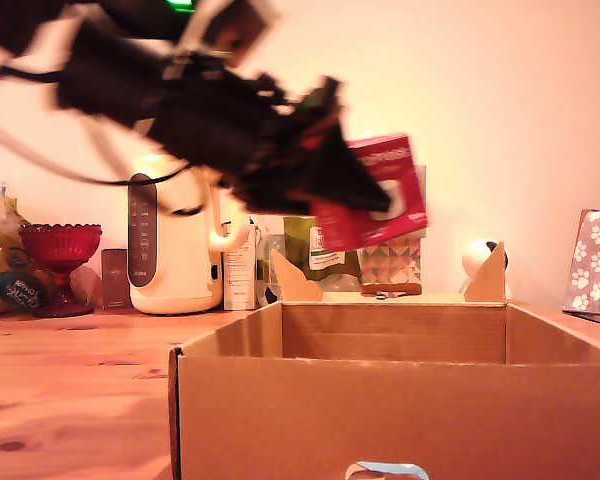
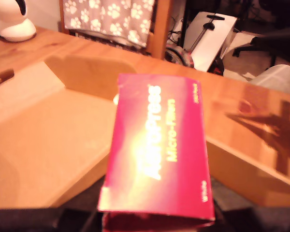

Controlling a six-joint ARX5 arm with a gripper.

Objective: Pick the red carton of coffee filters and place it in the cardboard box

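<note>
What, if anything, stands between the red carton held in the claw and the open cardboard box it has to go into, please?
Nothing visible does. The claw holds the red carton of coffee filters in the air above the cardboard box, whose top is open with flaps upright. The wrist view shows bare box interior to the left of the carton and table top to its right.

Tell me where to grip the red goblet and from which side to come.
Grip the red goblet at its narrow stem below the wide bowl, the claw coming in level from the front over bare table. The flared bowl would keep it from slipping, and a white appliance stands close beside it.
</note>
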